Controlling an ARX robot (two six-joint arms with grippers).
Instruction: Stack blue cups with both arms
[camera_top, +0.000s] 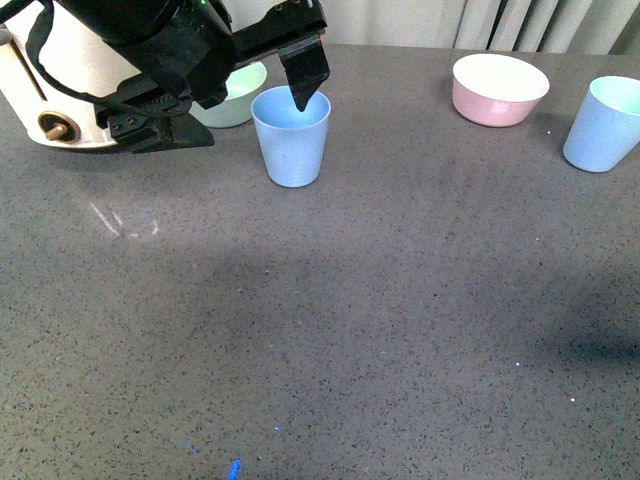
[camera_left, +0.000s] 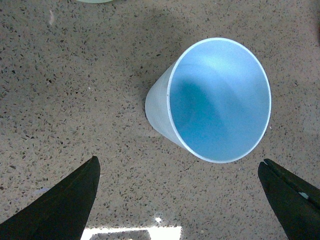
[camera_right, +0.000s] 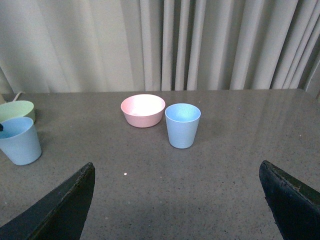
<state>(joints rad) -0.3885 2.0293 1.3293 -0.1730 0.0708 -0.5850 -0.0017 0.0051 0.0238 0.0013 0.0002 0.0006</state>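
Well, left gripper (camera_left: 178, 162) fingers spread wide over left cup (camera_top: 291, 140), one tip at rim (maybe inside); closing off-centre could tip light cup; right gripper (camera_right: 177, 166) spread too, right cup (camera_top: 603, 125) untouched.

The left arm (camera_top: 150, 40) reaches forward on the far left, the left gripper (camera_left: 178, 161) pointing down with jaws spread wide, while the right gripper (camera_right: 176, 165) looks ahead, jaws equally wide apart.

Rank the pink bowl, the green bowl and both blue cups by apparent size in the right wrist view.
1. Blue cup by the green bowl, blue cup by the pink bowl: alike, unranked.
2. Pink bowl: wider but lower, close.
3. Green bowl: smallest, partly hidden.
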